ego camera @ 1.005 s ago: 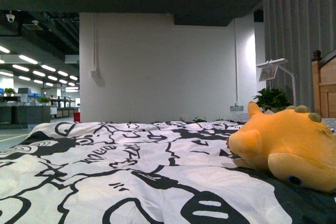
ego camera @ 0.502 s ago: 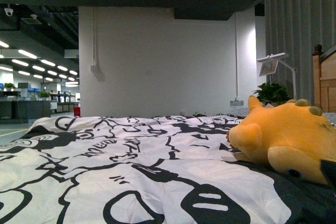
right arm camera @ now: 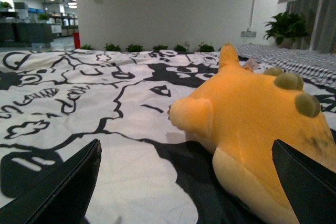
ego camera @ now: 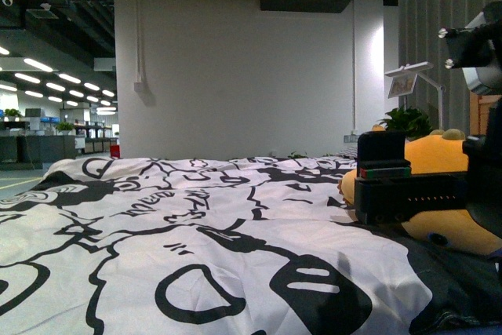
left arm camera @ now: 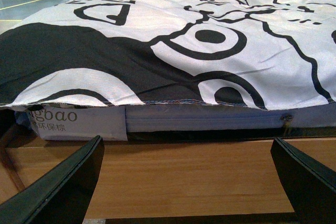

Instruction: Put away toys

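Note:
The toy (ego camera: 449,227) is an orange-yellow plush animal lying on the black-and-white patterned duvet (ego camera: 196,225) at the right of the front view, with my right arm covering part of it. My right gripper (ego camera: 382,180) hovers just in front of it. In the right wrist view the toy (right arm camera: 252,124) fills the right half, its head tuft and green back bumps showing. There my right gripper (right arm camera: 186,192) stands open, the toy's near side between its spread fingers (right arm camera: 307,179) and not touched. My left gripper (left arm camera: 186,187) is open and empty, low beside the bed.
The left wrist view faces the bed's wooden side rail (left arm camera: 199,177), with the mattress edge and its white label (left arm camera: 79,124) under the overhanging duvet (left arm camera: 210,40). Behind the bed are a potted plant (ego camera: 406,123), a white lamp (ego camera: 412,84) and a white wall (ego camera: 235,76).
My right arm has come into the front view from the right and now covers part of the toy. The toy has not moved on the duvet.

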`<act>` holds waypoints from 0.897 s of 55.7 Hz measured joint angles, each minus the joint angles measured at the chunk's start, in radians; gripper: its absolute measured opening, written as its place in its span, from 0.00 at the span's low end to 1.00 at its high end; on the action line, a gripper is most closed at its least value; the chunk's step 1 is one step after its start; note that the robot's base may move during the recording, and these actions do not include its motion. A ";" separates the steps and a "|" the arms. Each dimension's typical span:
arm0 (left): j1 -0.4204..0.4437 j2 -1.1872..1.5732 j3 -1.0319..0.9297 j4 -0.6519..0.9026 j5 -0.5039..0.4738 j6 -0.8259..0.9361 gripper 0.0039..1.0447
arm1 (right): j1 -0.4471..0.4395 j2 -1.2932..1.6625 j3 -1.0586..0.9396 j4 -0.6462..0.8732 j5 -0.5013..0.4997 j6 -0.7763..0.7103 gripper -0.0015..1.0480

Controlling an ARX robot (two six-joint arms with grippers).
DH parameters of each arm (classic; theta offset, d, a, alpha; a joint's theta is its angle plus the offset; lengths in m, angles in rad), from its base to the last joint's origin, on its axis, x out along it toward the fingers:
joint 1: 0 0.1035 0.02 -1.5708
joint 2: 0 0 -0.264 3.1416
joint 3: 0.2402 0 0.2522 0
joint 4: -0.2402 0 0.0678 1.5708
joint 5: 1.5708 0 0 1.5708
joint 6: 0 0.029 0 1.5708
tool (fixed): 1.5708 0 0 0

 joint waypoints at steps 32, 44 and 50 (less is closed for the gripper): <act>0.000 0.000 0.000 0.000 0.000 0.000 0.94 | -0.101 0.224 0.313 -0.060 0.115 -0.203 0.94; 0.000 0.000 0.000 0.000 0.000 0.000 0.94 | -0.147 0.249 0.352 -0.147 0.116 -0.196 0.94; 0.000 0.000 0.000 0.000 0.000 0.000 0.94 | -0.165 0.259 0.352 -0.182 0.119 -0.185 0.94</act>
